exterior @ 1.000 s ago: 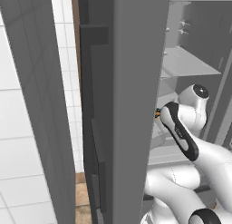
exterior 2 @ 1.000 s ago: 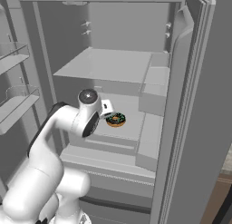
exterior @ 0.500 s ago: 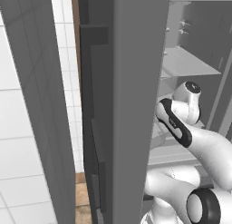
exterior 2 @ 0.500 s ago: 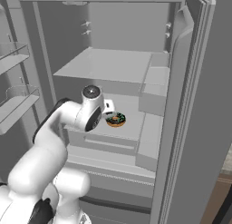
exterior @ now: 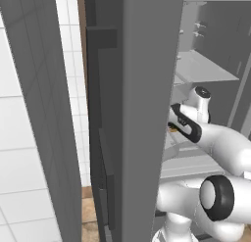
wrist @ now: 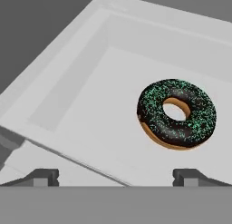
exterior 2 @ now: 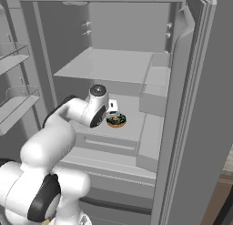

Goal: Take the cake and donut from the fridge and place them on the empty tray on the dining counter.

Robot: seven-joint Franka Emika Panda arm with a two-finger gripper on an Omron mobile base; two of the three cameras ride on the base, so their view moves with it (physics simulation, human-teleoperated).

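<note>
Grey and open, the fridge (exterior 2: 182, 128) stands in front of us with its doors swung wide, and we can see its pale shelves inside. From the right base view we look straight in. One wide flat shelf (exterior 2: 109, 67) sits up high, and under it is a lower shelf (exterior 2: 136, 121) with raised edges, a bit like a shallow box. On that lower shelf lies the donut (exterior 2: 116, 120). It is round, with dark chocolate on top and small green specks, and its brown side shows below the glaze. It lies flat, away from the shelf walls, and nothing is touching it. In the hand view the donut (wrist: 176, 113) sits toward the right side of the shelf floor, a little nearer the back wall than the front lip. Our white arm reaches into the fridge at the height of this shelf, and our gripper (wrist: 115, 175) hangs just in front of the donut, close but not touching it. Its two dark fingertips (wrist: 43, 177) stand far apart, as wide as they go, and there is nothing between them. On the left fridge door we see clear bins (exterior 2: 16, 55). From the left base view a big grey door (exterior: 142, 113) blocks most of the inside, with white wall tiles (exterior: 19, 153) beside it.
</note>
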